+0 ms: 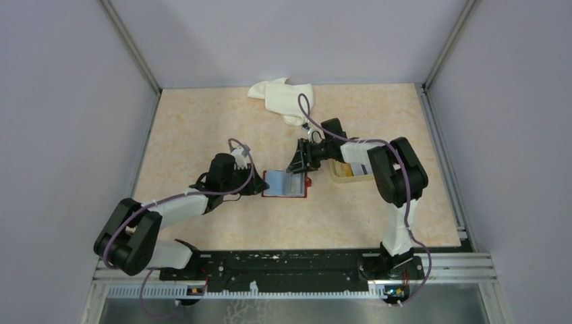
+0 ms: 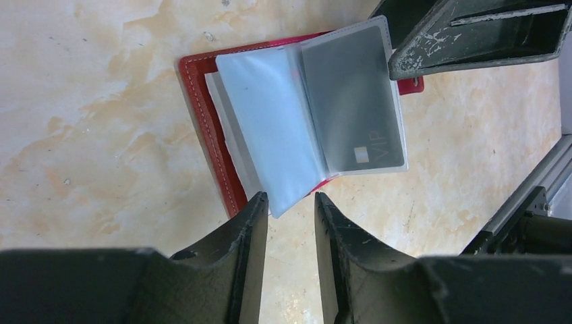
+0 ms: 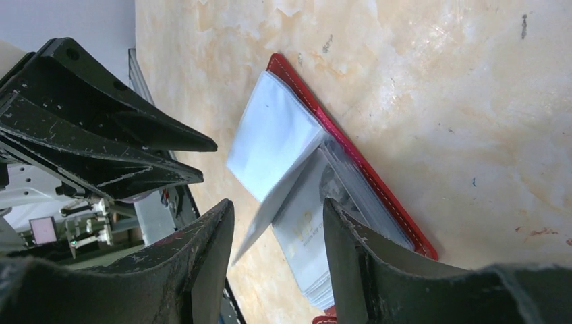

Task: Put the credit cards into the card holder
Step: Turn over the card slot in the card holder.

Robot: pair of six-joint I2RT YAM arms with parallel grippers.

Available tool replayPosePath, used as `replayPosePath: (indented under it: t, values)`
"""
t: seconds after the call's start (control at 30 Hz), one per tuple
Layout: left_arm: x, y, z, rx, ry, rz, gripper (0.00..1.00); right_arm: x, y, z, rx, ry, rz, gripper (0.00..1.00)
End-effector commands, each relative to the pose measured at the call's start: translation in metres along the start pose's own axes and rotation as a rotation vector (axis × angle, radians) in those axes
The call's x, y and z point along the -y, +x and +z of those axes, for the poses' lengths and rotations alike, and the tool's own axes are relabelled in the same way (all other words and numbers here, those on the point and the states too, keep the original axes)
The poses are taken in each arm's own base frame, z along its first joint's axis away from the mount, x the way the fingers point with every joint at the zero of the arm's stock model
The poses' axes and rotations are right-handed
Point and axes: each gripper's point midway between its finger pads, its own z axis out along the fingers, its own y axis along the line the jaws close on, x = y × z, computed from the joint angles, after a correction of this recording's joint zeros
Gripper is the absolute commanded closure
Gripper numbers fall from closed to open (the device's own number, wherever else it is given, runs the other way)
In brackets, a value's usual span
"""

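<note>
Card holder (image 2: 202, 121) open, grey card (image 2: 357, 128) in sleeve (image 2: 344, 61)

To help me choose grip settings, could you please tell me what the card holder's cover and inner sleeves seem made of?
The card holder's cover looks like red leather or imitation leather: matte, with pale stitching along its edge. The inner sleeves seem to be thin, flexible, slightly frosted clear plastic: a grey card marked VIP shows through one, and a leaf curls up.
</note>
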Motion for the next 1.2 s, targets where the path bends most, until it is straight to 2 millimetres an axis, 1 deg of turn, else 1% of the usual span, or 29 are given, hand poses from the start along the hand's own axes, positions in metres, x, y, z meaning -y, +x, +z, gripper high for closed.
replayPosePath:
  t: [0.0,0.07,0.1,0.2,0.3,0.4,0.47,0.57,0.63,0.7,0.73,0.8,0.9,0.93,0.97,1.03,1.07,1.1,1.17]
  values:
    - [0.015,-0.017,-0.003,0.023,0.049,0.038,0.63,-0.028,-0.02,-0.017,0.056,-0.043,-0.128,0.48]
    - [0.02,-0.016,0.001,0.008,0.084,0.038,0.63,-0.032,-0.023,-0.02,0.065,-0.045,-0.16,0.47]
    - [0.022,-0.015,0.004,-0.001,0.099,0.036,0.64,-0.032,-0.021,-0.022,0.056,-0.04,-0.162,0.47]
    - [0.024,-0.01,0.015,-0.031,0.123,0.027,0.65,-0.034,-0.024,-0.031,0.053,-0.014,-0.216,0.45]
    - [0.026,-0.005,0.025,-0.05,0.139,0.021,0.66,-0.033,-0.03,-0.046,0.05,0.06,-0.339,0.44]
    - [0.027,-0.003,0.034,-0.064,0.144,0.02,0.66,-0.041,-0.035,-0.066,0.058,0.086,-0.492,0.44]
    - [0.033,-0.003,0.04,-0.072,0.164,0.023,0.66,-0.053,-0.036,-0.077,0.068,0.063,-0.6,0.44]
    - [0.041,0.003,0.051,-0.101,0.186,0.035,0.66,-0.079,-0.036,-0.092,0.097,0.02,-0.734,0.46]
    - [0.043,0.007,0.058,-0.12,0.19,0.042,0.66,-0.097,-0.029,-0.099,0.098,-0.051,-0.821,0.49]
    - [0.043,0.012,0.063,-0.138,0.196,0.042,0.66,-0.111,-0.016,-0.101,0.087,-0.129,-0.891,0.54]
    - [0.044,0.015,0.064,-0.149,0.205,0.043,0.66,-0.113,-0.007,-0.1,0.073,-0.155,-0.917,0.57]
    - [0.046,0.02,0.067,-0.164,0.224,0.041,0.65,-0.111,0.009,-0.093,0.03,-0.169,-0.982,0.61]
    - [0.05,0.022,0.068,-0.174,0.252,0.043,0.65,-0.096,0.026,-0.076,-0.037,-0.113,-1.024,0.63]
    - [0.053,0.023,0.068,-0.175,0.26,0.047,0.64,-0.093,0.028,-0.07,-0.045,-0.107,-1.024,0.67]
    - [0.055,0.022,0.068,-0.175,0.267,0.049,0.64,-0.088,0.03,-0.065,-0.053,-0.093,-1.015,0.72]
    - [0.058,0.021,0.065,-0.165,0.277,0.055,0.64,-0.074,0.027,-0.053,-0.05,-0.039,-0.956,0.88]
    - [0.059,0.02,0.064,-0.159,0.281,0.055,0.64,-0.067,0.024,-0.048,-0.043,-0.013,-0.91,0.92]
    - [0.06,0.019,0.062,-0.151,0.286,0.055,0.63,-0.061,0.024,-0.042,-0.046,0.001,-0.865,0.94]
    - [0.063,0.018,0.059,-0.138,0.3,0.052,0.62,-0.045,0.018,-0.031,-0.046,0.062,-0.782,0.95]
